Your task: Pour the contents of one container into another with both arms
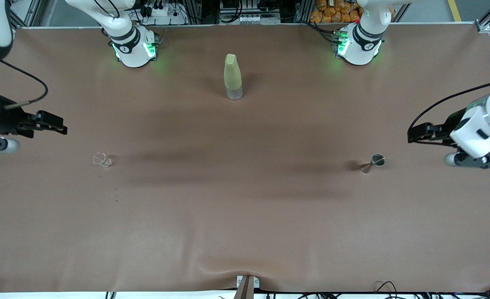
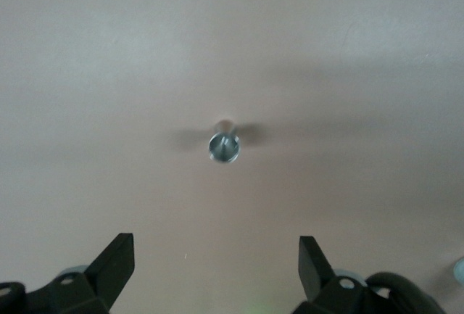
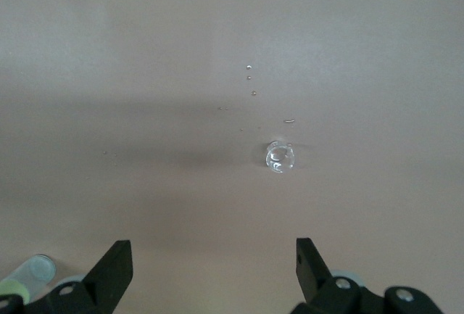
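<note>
Two arms hang over a brown counter point(image 1: 245, 216), one at each end, and neither touches anything. The right tool point(image 1: 60, 126) is up in the air over the counter's edge at the right arm's end; in the right wrist view its black fingers point(image 3: 112, 267) stand wide apart with nothing between them. The left tool point(image 1: 413, 135) is up over the left arm's end, and its fingers point(image 2: 116, 263) are likewise spread wide and hold nothing.

The clear glass cup point(image 1: 102, 160) sits on the counter toward the right arm's end, near the right tool but apart from it. In the right wrist view the cup point(image 3: 280, 157) shows between the spread fingers, farther out, with a few small droplets point(image 3: 251, 80) on the counter close by.

The metal measuring cup point(image 1: 373, 162) stands on the counter toward the left arm's end, near the left tool and clear of it, its round rim open upward. The left wrist view looks down into that rim point(image 2: 225, 146), centred between the fingers.

A tall yellow-green bottle point(image 1: 232, 77) stands upright mid-counter, farther from the front camera than both cups and well apart from them.
</note>
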### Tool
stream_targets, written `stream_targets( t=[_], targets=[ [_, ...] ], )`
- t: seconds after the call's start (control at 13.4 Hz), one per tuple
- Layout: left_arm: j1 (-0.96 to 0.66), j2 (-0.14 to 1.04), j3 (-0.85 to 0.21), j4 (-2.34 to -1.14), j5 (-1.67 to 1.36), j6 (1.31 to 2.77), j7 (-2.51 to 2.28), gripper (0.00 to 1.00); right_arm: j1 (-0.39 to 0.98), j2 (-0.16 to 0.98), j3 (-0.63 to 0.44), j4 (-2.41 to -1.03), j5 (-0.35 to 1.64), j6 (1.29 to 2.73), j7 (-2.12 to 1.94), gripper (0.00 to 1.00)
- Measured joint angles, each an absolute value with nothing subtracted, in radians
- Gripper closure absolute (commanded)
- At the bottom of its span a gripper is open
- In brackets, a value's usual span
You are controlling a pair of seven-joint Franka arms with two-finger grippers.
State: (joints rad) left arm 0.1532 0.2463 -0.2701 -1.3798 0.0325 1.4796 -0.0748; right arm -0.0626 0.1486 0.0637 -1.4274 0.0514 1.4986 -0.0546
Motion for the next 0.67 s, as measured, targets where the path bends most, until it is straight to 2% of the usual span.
stream_targets(
  t=[0.45, 0.67],
  targets=[
    [0.157, 0.236, -0.267, -1.380, 0.034, 1.461, -0.207, 0.00, -0.063, 0.137, 0.042, -1.352, 0.049, 1.403, -0.049, 0.00],
    [0.165, 0.236, -0.265, -1.381, 0.033, 1.522, -0.207, 0.00, -0.039, 0.128, -0.036, -1.351, 0.048, 1.388, -0.050, 0.00]
  ],
)
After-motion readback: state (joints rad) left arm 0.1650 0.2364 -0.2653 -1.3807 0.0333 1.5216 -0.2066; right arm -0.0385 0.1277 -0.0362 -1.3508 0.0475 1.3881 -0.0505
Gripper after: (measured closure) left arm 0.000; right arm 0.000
